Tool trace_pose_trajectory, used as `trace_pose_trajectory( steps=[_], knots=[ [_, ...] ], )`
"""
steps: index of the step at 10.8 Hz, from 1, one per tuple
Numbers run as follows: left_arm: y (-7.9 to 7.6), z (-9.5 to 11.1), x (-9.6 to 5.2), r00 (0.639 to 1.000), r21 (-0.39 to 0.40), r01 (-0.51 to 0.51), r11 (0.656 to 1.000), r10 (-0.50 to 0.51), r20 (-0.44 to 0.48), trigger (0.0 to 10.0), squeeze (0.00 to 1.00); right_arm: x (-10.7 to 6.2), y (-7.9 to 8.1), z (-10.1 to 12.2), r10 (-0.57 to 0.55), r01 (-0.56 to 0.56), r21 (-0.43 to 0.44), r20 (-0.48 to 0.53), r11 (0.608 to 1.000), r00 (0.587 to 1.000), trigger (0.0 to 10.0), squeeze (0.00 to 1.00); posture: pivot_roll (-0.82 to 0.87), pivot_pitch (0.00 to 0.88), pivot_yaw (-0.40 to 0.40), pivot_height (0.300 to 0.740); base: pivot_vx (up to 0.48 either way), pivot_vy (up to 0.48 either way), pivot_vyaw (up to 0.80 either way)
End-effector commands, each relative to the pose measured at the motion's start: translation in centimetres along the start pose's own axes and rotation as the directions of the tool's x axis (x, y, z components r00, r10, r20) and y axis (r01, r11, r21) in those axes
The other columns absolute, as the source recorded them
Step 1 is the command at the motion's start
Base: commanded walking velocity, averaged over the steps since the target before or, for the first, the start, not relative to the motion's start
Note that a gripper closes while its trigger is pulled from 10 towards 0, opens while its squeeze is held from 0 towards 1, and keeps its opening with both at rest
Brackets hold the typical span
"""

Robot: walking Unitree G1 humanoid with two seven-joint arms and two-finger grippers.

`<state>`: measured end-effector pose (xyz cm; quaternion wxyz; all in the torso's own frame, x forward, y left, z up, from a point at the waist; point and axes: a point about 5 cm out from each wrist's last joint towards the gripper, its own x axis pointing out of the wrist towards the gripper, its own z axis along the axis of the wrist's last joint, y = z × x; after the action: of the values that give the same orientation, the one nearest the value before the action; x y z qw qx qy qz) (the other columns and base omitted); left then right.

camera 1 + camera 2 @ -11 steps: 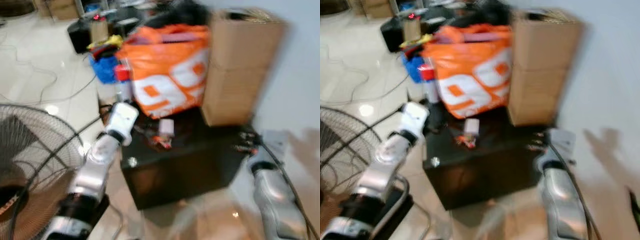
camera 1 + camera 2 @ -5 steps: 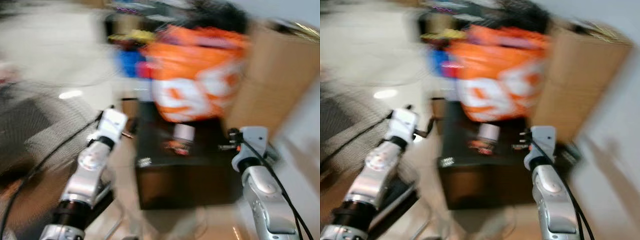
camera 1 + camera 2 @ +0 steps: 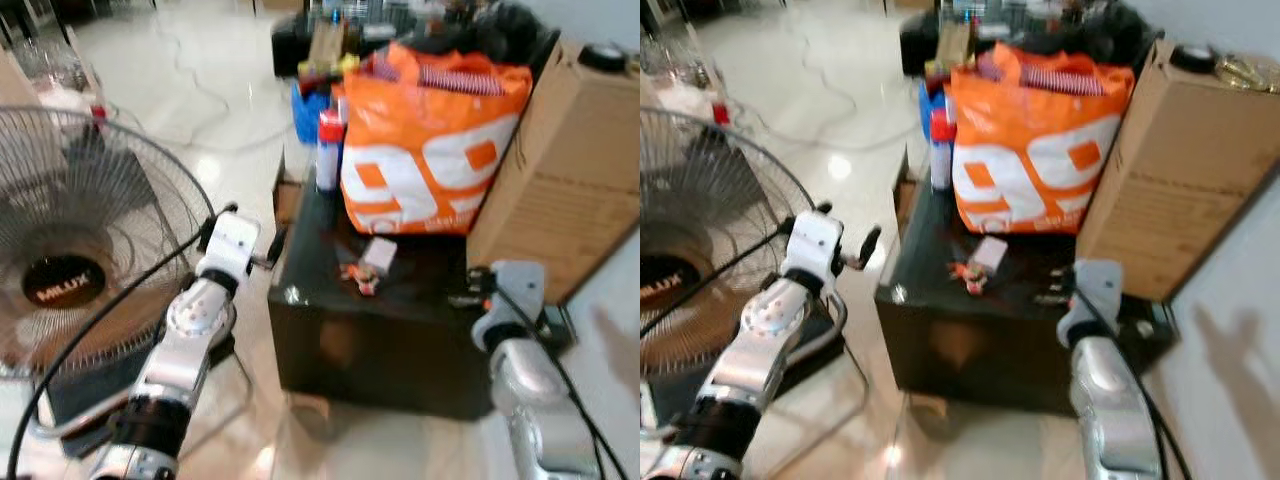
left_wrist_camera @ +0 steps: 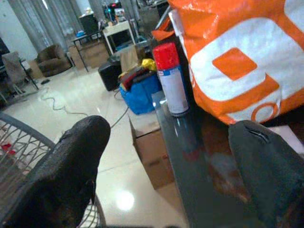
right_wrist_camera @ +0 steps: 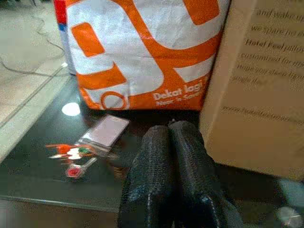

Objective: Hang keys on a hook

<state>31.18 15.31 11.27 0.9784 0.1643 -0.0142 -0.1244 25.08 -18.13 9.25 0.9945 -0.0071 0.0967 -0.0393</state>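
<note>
A bunch of keys (image 3: 358,277) with red and orange tags lies on the black glass table (image 3: 330,300), next to a pale flat tag (image 3: 380,253). The right wrist view shows the keys (image 5: 71,154) lying ahead of my right gripper and to one side. My right gripper (image 5: 171,133) is shut on nothing and sits at the table's near right corner (image 3: 1052,296). Just off the table's left edge, my left gripper (image 3: 852,240) is held open, its fingers (image 4: 76,161) wide apart and empty.
An orange shopping bag (image 3: 430,150) and a red-capped spray can (image 3: 328,150) stand at the back of the table. A tall cardboard box (image 3: 565,180) rises on the right. A standing fan (image 3: 70,240) is close on my left. Cables lie on the tiled floor (image 3: 190,110).
The camera has swung and the blur has gone; the fan now looms larger on the left. Both arms keep roughly the same pose beside the table. The keys have not moved.
</note>
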Motion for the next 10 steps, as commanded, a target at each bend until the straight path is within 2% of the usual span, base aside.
trace_pose_trajectory(
  steps=[1,3,10],
  knots=[
    [-0.13,0.45,0.24,1.0,-0.005,0.017,1.0,-0.017,0.024,10.0,0.23,-0.08,-0.38,0.44,-0.015,0.015,0.007,0.018,1.0,1.0,10.0,0.0,-0.08,0.0,0.034,0.74,0.0,0.0,0.0],
    [-0.28,0.44,0.39,0.999,-0.029,0.035,0.999,-0.034,0.013,10.0,0.24,-0.31,-0.66,0.44,-0.034,0.033,0.018,0.022,0.999,0.999,10.0,0.0,-0.09,0.0,0.043,0.74,0.3,0.0,0.0],
    [0.1,0.28,0.14,1.0,-0.035,0.025,0.999,-0.025,0.008,10.0,0.24,-0.23,-0.86,0.76,-0.063,0.062,0.03,0.042,0.998,0.997,10.0,0.0,-0.08,0.0,0.035,0.74,0.357,0.0,0.0]
  ],
)
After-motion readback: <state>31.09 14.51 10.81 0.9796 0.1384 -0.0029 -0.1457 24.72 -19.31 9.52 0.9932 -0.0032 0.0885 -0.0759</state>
